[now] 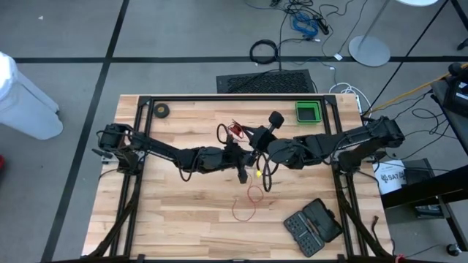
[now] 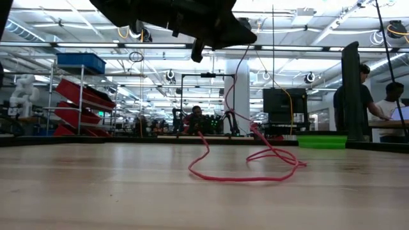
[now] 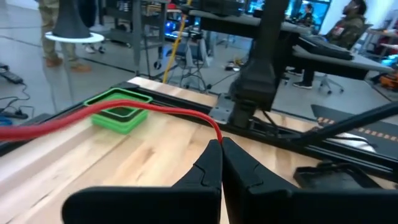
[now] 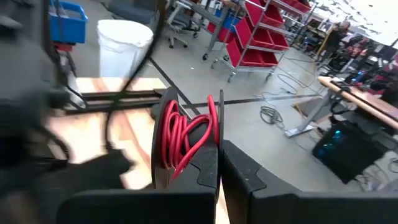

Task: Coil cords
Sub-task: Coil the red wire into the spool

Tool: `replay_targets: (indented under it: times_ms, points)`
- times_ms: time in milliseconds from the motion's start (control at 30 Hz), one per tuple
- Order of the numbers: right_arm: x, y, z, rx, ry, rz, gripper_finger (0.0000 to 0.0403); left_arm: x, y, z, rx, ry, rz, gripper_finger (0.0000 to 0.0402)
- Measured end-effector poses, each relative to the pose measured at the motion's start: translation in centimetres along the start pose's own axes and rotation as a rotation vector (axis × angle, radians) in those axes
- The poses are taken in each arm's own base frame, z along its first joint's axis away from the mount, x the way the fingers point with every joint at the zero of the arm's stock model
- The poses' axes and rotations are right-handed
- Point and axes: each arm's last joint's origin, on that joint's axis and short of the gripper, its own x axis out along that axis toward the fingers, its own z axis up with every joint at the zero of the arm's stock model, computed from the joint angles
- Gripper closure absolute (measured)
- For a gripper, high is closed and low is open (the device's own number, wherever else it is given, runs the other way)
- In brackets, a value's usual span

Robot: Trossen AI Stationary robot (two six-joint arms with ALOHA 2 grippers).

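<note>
Left arm [image 1: 175,155]: dark, near-black links joined by rounded joint housings; thin black cables loop loose beside the forearm; base block at the table's 9 o'clock edge, also black.
Right arm [image 1: 329,144]: same dark finish, bulkier rounded housings near the wrist; black cables trail from its base at the 3 o'clock edge.
Left pincer [image 3: 221,147]: two matte black fingers, wedge-shaped, tapering to narrow tips; smooth moulded faces rising from a broad, flat black body.
Right pincer [image 4: 219,149]: two matching matte black fingers, same tapered wedge shape, with a thin pinkish line showing along the seam between them.
</note>
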Motion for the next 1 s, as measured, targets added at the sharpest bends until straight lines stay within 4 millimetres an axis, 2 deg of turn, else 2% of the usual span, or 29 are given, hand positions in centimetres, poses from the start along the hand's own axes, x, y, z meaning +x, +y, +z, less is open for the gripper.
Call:
replay_targets:
  times_ms: [433, 1000]
  points:
    - [1.0, 0.0, -0.8, -0.064, 0.046, -0.016, 0.0403, -0.7, -1.9, -0.1, 0.049, -0.015, -0.062, 0.0402]
    - [1.0, 0.5, -0.6, -0.02, 0.033, 0.118, 0.0403, -0.7, -1.8, -0.1, 0.079, -0.015, -0.045, 0.0402]
